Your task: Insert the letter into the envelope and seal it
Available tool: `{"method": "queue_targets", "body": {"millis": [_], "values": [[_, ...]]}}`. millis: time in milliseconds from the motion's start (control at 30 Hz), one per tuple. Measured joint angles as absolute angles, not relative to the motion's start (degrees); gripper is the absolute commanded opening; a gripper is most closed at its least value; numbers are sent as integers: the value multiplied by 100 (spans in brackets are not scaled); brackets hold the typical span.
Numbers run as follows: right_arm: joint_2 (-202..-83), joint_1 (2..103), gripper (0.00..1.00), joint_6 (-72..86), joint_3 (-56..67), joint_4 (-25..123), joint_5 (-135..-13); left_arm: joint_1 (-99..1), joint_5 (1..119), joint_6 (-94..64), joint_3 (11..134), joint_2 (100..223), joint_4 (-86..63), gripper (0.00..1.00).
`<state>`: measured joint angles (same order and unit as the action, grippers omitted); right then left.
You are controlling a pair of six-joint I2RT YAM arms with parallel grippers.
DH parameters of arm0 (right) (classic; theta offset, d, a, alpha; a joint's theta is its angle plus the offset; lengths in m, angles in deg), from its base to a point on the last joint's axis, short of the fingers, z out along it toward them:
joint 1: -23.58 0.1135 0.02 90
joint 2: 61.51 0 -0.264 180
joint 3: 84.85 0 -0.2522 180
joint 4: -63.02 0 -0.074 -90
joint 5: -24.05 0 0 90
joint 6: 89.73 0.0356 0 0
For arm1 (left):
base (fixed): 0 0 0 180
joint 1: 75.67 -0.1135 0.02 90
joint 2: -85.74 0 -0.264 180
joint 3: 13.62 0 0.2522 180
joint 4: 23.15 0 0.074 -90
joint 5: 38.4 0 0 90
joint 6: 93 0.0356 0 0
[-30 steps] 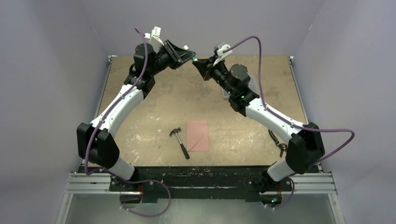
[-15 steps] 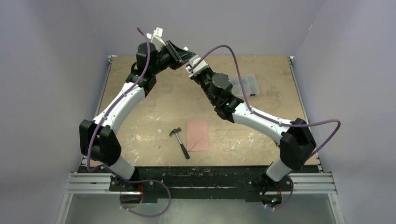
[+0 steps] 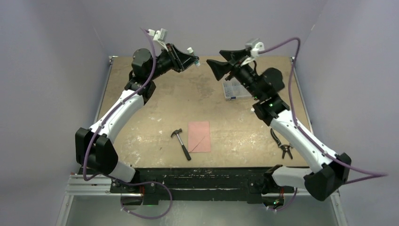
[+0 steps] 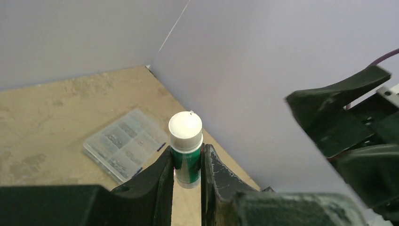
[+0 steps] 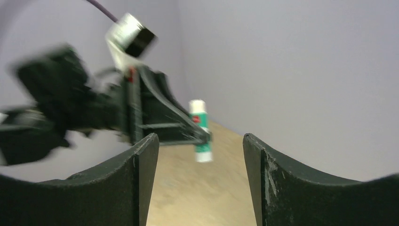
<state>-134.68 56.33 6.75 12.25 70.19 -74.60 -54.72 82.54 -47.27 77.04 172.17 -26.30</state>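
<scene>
Envelope (image 3: 199,136): one pink piece counted, a flat rectangle crossed by a diagonal edge.
Envelope's place: flat on the table (image 3: 155,108), near the middle of its front edge, long side running away from the arm bases.
Envelope and fingers: well apart from both grippers, which hang raised over the far end of the table; nothing touches the paper.
Hammer (image 3: 181,143): one, lying just beside the envelope's left edge, head towards the far side, handle slanting to the near right.
Left gripper (image 4: 187,155): one, its two fingers pinching a glue stick.
Glue stick (image 4: 185,127): one, with a green body and a white cap, upright between the finger pads, cap standing clear above them.
Right gripper (image 3: 214,57): one, fingers spread wide with nothing between them, facing the left gripper across a gap; its own camera shows the glue stick ahead, apart from both fingers.
Organiser box (image 3: 233,89): one, clear plastic with a closed lid, on the far right of the table below the right gripper.
Box contents: small items in divided compartments, too small to tell.
Pliers (image 3: 282,146): one pair, on the table's right side beside the right arm, well apart from the envelope.
</scene>
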Motion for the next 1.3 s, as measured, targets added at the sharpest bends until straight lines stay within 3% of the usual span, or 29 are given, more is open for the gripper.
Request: {"method": "queue_targets", "body": {"millis": [133, 333, 700, 1000, 1200, 1300], "values": [[-12965, 5500, 69, 1916, 1544, 7773, -8253, -5513, 8630, -4246, 7468, 17156, -3174, 0], [-13391, 5508, 65, 2725, 1312, 7646, -8789, -5513, 9725, -3695, 7350, 17160, -3661, 0], [-13850, 5463, 55, 2637, 51, 6214, -8944, -5513, 11104, -3337, 7560, 17178, -3685, 0], [-14368, 5458, 54, 2063, -646, 5375, -9665, -5513, 11404, -3402, 7562, 17208, -3779, 0], [-14465, 5458, 40, 1883, -646, 4971, -9700, -5513, 11447, -3494, 7562, 17208, -3862, 0], [-14478, 5458, 27, 1827, -646, 4949, -9770, -5513, 11445, -3536, 7562, 17210, -3871, 0]]}}
